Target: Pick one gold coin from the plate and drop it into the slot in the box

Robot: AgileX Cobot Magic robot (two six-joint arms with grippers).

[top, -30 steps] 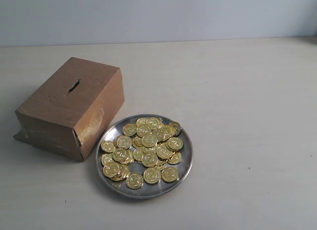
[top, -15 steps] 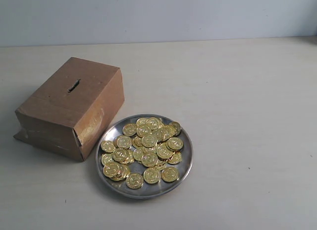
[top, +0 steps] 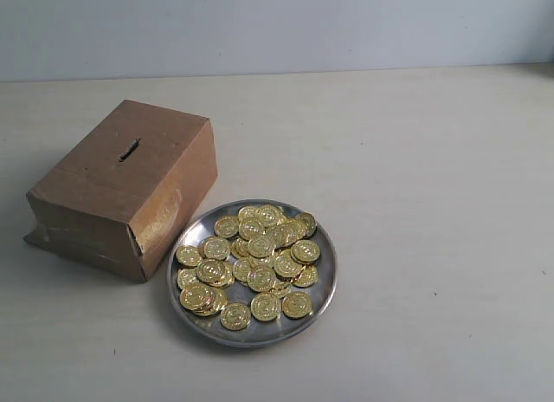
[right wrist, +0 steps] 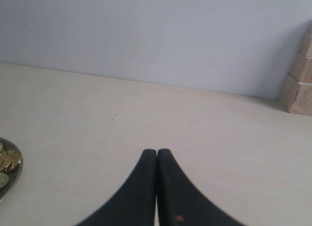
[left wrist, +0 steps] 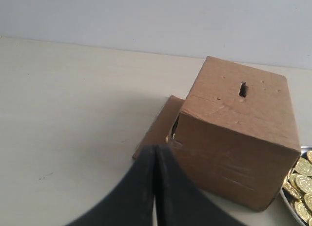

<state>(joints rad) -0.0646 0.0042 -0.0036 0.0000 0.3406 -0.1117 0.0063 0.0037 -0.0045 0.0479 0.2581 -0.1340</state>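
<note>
Coins, gold and round, lay heaped on the round shiny silver metal plate just beside the brown cardboard box, its dark slot facing up for dropping; I noted the black left gripper and right gripper pressed closed, empty.

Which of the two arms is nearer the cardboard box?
The left gripper: the box looms just beyond its shut jaws. The right gripper faces mostly table and a sliver of the plate.
</note>
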